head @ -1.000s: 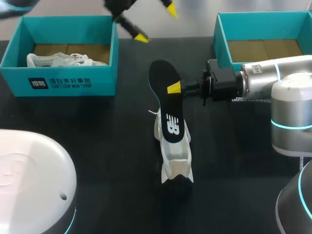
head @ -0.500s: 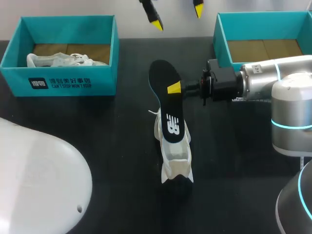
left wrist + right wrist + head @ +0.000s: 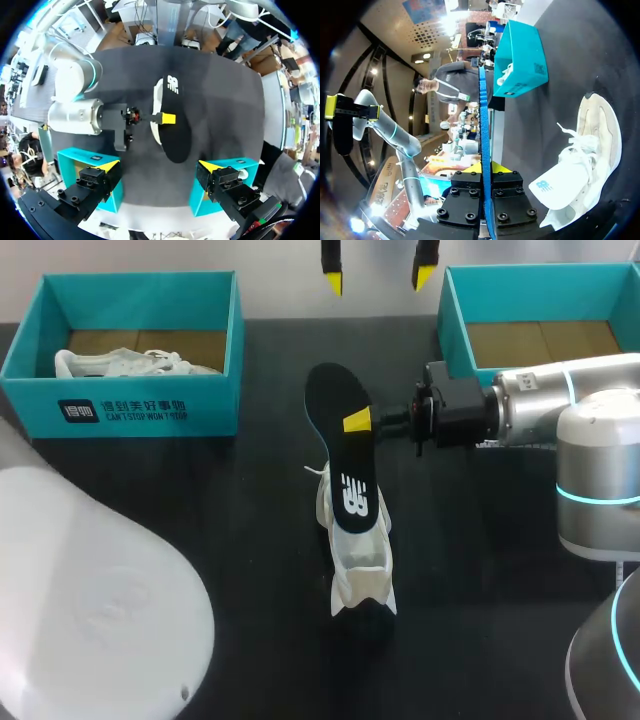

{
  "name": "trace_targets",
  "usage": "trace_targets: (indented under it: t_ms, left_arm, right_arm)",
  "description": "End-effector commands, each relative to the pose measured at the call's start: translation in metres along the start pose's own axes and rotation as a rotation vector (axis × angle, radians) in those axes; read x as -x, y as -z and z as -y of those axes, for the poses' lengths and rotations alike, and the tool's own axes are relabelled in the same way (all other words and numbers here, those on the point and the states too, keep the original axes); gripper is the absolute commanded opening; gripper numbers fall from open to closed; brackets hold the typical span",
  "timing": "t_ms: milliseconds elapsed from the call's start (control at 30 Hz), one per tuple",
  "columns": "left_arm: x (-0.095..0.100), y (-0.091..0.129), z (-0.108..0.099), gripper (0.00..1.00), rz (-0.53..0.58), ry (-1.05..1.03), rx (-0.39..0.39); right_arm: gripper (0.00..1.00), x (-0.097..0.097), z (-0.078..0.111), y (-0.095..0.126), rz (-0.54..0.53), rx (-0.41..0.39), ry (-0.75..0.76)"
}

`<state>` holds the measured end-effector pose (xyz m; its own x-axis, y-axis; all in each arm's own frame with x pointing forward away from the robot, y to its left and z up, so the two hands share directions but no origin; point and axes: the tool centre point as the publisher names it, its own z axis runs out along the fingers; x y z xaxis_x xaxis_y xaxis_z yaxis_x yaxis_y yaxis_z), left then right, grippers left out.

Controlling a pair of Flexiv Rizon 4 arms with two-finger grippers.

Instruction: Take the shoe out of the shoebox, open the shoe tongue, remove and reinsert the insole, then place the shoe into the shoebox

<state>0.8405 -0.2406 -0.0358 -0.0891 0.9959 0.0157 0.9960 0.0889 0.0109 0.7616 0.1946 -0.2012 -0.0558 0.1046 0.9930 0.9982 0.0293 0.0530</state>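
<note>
My right gripper [image 3: 358, 421] is shut on the edge of a black insole [image 3: 335, 400] with a blue underside. It holds the insole slanted over the white shoe [image 3: 360, 570], which stands on the black table. Whether the insole's heel end touches the shoe is unclear. In the right wrist view the insole [image 3: 483, 130] shows edge-on between the gripper [image 3: 485, 172] fingers, and the shoe [image 3: 585, 155] lies beside it. My left gripper [image 3: 378, 280] hangs open over the table's far edge. In the left wrist view the left gripper [image 3: 159, 166] is well above the insole [image 3: 172, 130].
A teal shoebox [image 3: 130, 410] at the back left holds another white shoe [image 3: 120, 363]. A second teal box [image 3: 455, 315] stands at the back right behind my right arm [image 3: 560, 405]. My left arm's white joint [image 3: 100, 610] fills the near left corner.
My left gripper has swung right along the table's far edge, its fingers now pointing straight down. The left arm's white joint has grown in the near left. Right arm, insole and shoe are unmoved.
</note>
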Motion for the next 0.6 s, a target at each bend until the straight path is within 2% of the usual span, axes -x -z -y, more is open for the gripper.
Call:
trace_targets:
  t_ms: [33, 167, 200, 333, 467, 600]
  left_arm:
    - [-0.001, 0.000, -0.003, 1.00, -0.104, 0.017, -0.004]
    - [-0.012, -0.003, -0.002, 1.00, 0.016, 0.038, -0.006]
    - [-0.017, -0.005, 0.000, 1.00, 0.098, 0.028, -0.003]
    - [-0.033, -0.012, 0.005, 1.00, 0.310, 0.037, -0.024]
    - [-0.052, -0.020, 0.007, 1.00, 0.485, 0.056, -0.048]
    - [-0.070, -0.023, 0.010, 1.00, 0.664, 0.069, -0.023]
  right_arm:
    - [0.00, 0.000, 0.000, -0.002, 0.002, 0.001, -0.001]
    - [0.00, 0.000, 0.000, -0.002, 0.002, 0.001, -0.001]
    - [0.00, 0.000, 0.000, -0.002, 0.002, 0.001, -0.001]
    - [0.00, 0.000, 0.000, -0.002, 0.002, 0.001, -0.001]
    - [0.00, 0.000, 0.000, -0.002, 0.002, 0.001, -0.001]
    - [0.00, 0.000, 0.000, -0.002, 0.002, 0.001, -0.001]
